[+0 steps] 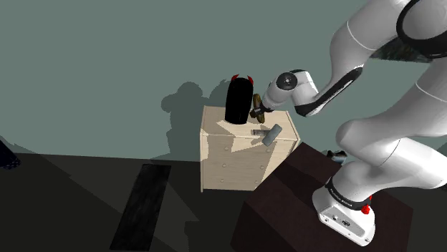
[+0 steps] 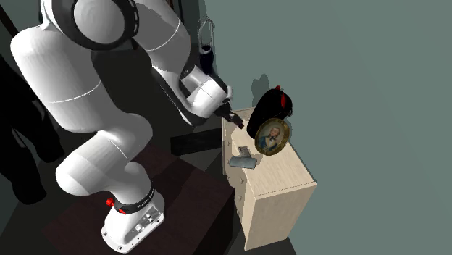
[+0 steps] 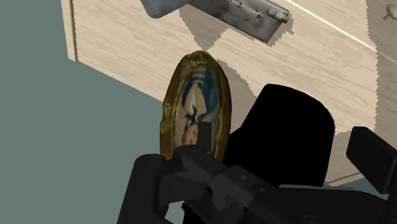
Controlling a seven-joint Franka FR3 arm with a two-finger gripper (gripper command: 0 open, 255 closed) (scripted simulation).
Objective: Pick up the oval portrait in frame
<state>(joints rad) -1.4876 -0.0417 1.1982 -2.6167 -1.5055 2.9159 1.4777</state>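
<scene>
Oval portrait (image 2: 272, 135), gilt frame, stands on edge atop pale wood dresser (image 2: 286, 185). In the second exterior view, black horned figure (image 2: 278, 100) is at its 12 o'clock and grey metal piece (image 2: 243, 159) at 8. Gripper (image 2: 235, 118) at 10, fingers apart, holding nothing. Likely light, stiff, fragile; pinch across thin rim.

Portrait (image 3: 194, 108): gold frame, blue-and-white figure inside. Dresser (image 1: 236, 161) pale wood grain. Horned thing (image 1: 238, 104) black, horns red. Tool (image 2: 243, 161) dull grey. Wall (image 1: 107, 64) grey-green, stand (image 1: 286, 207) dark brown, arm (image 1: 387, 143) white with dark joints.
</scene>
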